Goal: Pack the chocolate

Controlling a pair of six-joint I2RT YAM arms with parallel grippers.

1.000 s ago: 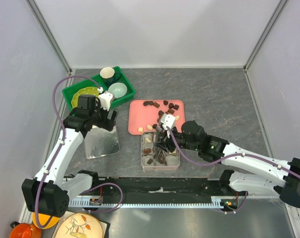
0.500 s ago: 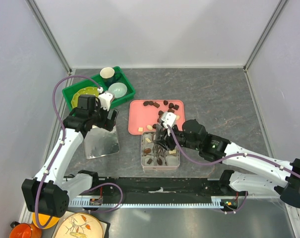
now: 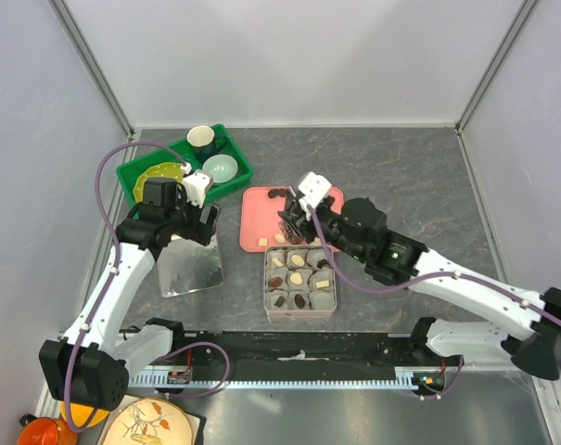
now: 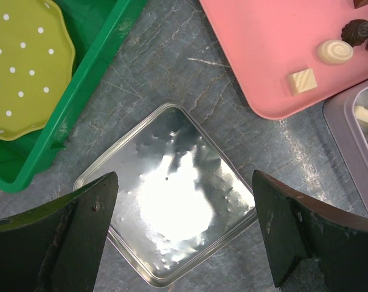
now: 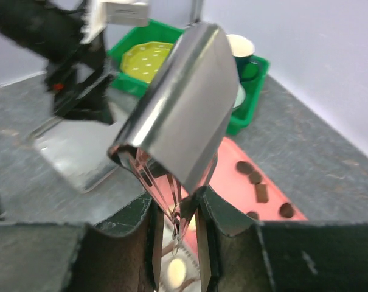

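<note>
- The chocolate (image 3: 297, 277) sits in grey paper cups inside the tin (image 3: 265, 287) by the near edge of the bench (image 3: 401, 176). More pieces lie on the pink tray (image 3: 257, 218) just behind it.
- The right fingers (image 5: 111, 243) are clenched on metal tongs (image 5: 184, 103) above the tray.
- The left fingers (image 4: 68, 237) are spread wide, grasping nothing, above the tin lid (image 4: 171, 201) toward the left edge.

The table (image 3: 401, 167) is dark grey with pale veins, and the tray (image 4: 263, 55) is plain pink, carrying chocolate (image 4: 334, 51) in dark brown and cream-white, one cream piece swirled, another finely striped. Toward the table's far-left corner the bin (image 4: 104, 48) is bright green and its plate (image 4: 25, 67) yellow-green with white dots. The lid (image 4: 171, 207) and tongs (image 5: 184, 115) are shiny silver.
</note>
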